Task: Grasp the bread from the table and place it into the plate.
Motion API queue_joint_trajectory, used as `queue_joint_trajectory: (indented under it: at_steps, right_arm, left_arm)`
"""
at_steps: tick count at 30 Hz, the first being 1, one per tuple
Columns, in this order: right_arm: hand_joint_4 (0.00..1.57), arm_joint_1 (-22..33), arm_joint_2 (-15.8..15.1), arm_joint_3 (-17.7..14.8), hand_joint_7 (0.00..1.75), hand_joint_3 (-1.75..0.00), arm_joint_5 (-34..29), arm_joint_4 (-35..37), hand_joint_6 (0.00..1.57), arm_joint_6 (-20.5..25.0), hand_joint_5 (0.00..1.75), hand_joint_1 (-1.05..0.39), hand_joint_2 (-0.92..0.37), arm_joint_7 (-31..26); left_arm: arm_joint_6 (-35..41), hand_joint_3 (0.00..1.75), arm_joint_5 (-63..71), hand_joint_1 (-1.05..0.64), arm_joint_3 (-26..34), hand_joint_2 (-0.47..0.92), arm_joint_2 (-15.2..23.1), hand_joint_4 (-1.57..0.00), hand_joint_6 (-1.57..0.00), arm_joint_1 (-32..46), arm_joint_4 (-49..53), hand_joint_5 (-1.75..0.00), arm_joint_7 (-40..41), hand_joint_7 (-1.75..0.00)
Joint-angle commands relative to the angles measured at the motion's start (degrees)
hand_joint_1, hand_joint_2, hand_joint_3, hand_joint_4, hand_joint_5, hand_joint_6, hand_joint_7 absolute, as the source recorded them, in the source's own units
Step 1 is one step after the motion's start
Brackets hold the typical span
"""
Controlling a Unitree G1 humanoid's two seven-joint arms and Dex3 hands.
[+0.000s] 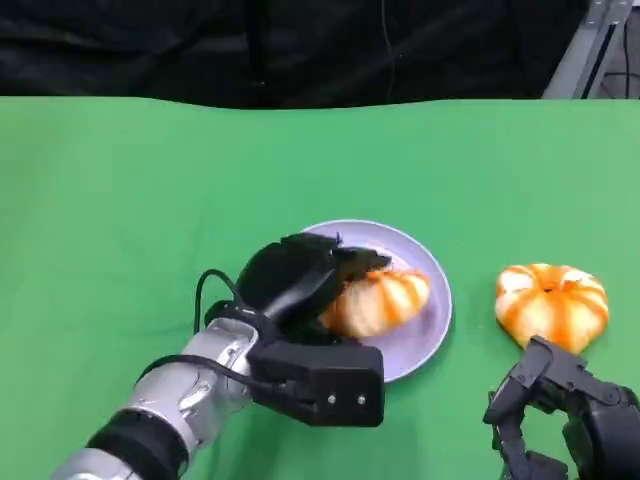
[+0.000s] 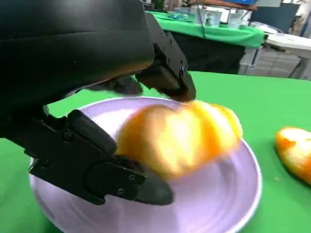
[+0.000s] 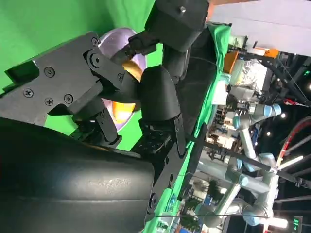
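**Bread over the plate**

Green cloth (image 1: 120, 200) covers the table. On it, the left hand (image 1: 300, 285) releases a striped orange bread (image 1: 380, 300) from its fingers, over the lilac plate (image 1: 425, 335). A second bread (image 1: 552, 303) lies well to the right, just beyond the right hand (image 1: 565, 410), whose fingers are curled around nothing. No writing is legible anywhere.
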Motion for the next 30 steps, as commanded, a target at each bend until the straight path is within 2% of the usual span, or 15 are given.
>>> queue_joint_trajectory:
  at_steps: [1,4,5,7,10,15,26,27,28,29,30]
  right_arm:
    - [0.8,0.37,-0.19,-0.08,1.57,-1.07,0.95,-0.41,0.73,0.19,1.75,-0.17,-0.57,0.0]
    - [0.8,0.4,-0.23,-0.11,1.57,-1.07,0.85,-0.46,0.73,0.17,1.75,-0.17,-0.57,-0.04]
    - [0.8,0.46,-0.24,-0.14,1.57,-1.08,0.73,-0.58,0.73,0.29,1.75,-0.16,-0.57,-0.09]
    - [0.81,0.45,-0.28,-0.17,1.57,-1.09,0.71,-0.55,0.74,0.26,1.75,-0.16,-0.57,-0.08]
    - [0.81,0.5,-0.22,-0.2,1.57,-1.1,0.72,-0.46,0.74,0.26,1.75,-0.16,-0.56,-0.15]
    - [0.81,0.55,-0.2,-0.2,1.57,-1.1,0.76,-0.35,0.73,0.1,1.75,-0.15,-0.56,-0.17]
    - [0.81,0.55,-0.2,-0.2,1.57,-1.11,0.76,-0.35,0.73,0.1,1.75,-0.15,-0.56,-0.17]
    - [0.81,0.58,-0.21,-0.21,1.57,-1.11,0.86,-0.31,0.73,0.08,1.75,-0.15,-0.56,-0.14]
    - [0.81,0.6,-0.21,-0.22,1.57,-1.11,0.93,-0.29,0.73,0.07,1.75,-0.15,-0.56,-0.11]
    - [0.81,0.52,-0.21,-0.22,1.57,-1.11,0.97,-0.16,0.73,-0.12,1.75,-0.15,-0.56,-0.09]
    - [0.81,0.46,-0.21,-0.22,1.57,-1.11,0.98,-0.06,0.73,-0.26,1.75,-0.15,-0.56,-0.08]
  left_arm:
    - [1.16,0.51,0.19,-0.98,-0.29,0.92,1.18,0.0,-0.3,0.69,-1.52,0.0,-1.1,-0.01]
    - [2.62,0.51,0.15,-0.98,-0.3,0.92,1.69,0.0,-0.3,1.22,-3.46,0.0,-2.59,0.0]
    - [3.67,0.6,0.06,-1.02,-0.15,0.92,2.07,0.0,-0.23,1.68,-5.01,0.0,-3.82,0.0]
    - [5.19,0.65,-1.02,-1.04,0.59,0.92,2.54,0.0,-0.19,2.72,-7.96,0.0,-6.36,0.0]
    - [6.26,0.62,-3.55,-1.05,2.35,0.92,2.78,0.0,-0.18,4.52,-12.07,0.0,-9.21,0.0]
    - [5.11,0.45,-6.3,-0.97,5.04,0.92,2.63,-0.03,-0.28,7.21,-16.25,-0.02,-8.29,-0.03]
    - [5.28,0.44,-6.15,-0.97,5.33,0.92,2.58,-0.03,-0.29,7.54,-16.83,-0.02,-8.68,-0.02]
    - [3.76,0.46,-16.18,-0.76,9.82,0.92,3.0,-0.23,-0.43,10.26,-22.81,-0.12,-14.28,-0.09]
    - [2.71,0.66,-23.83,-0.3,13.22,0.83,3.33,-0.59,-0.73,12.35,-27.44,-0.42,-18.65,-0.2]
    - [5.36,0.83,-33.91,-0.07,17.1,0.74,4.25,-0.76,-0.9,15.46,-34.61,-0.6,-25.33,-0.23]
    - [7.67,1.03,-40.42,0.01,19.49,0.65,4.95,-0.85,-1.06,17.51,-39.42,-1.04,-29.82,-0.46]
